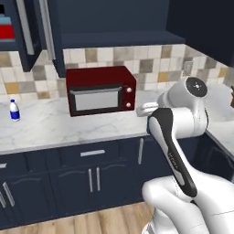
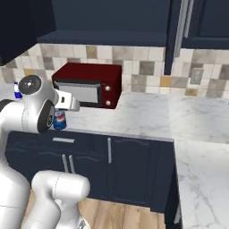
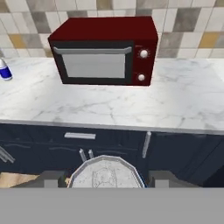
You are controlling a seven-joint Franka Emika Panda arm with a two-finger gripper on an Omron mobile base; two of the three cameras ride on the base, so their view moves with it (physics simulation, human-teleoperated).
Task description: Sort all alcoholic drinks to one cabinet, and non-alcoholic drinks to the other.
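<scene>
The short blue can (image 2: 59, 121) hangs under my hand in front of the microwave, above the counter's front edge. My gripper (image 2: 60, 114) is shut on it. In the hand view the can's silver top (image 3: 105, 171) sits between the two fingertips of the gripper (image 3: 106, 180). The small white bottle with a blue label (image 1: 14, 110) stands on the counter left of the microwave, also visible as the white bottle (image 3: 4, 70). A dark navy wall cabinet (image 1: 32, 41) at the upper left stands open, and a red bottle (image 1: 7, 31) shows partly inside it. The grey-brown bottle is partly in view at the right edge of the left base view.
A dark red microwave (image 1: 100, 90) stands on the marble counter (image 1: 55, 125) against the tiled wall. Navy base cabinets and drawers (image 1: 91, 173) run below. More navy wall cabinets with silver bar handles (image 2: 181, 22) hang at the upper right; the counter turns a corner at the right.
</scene>
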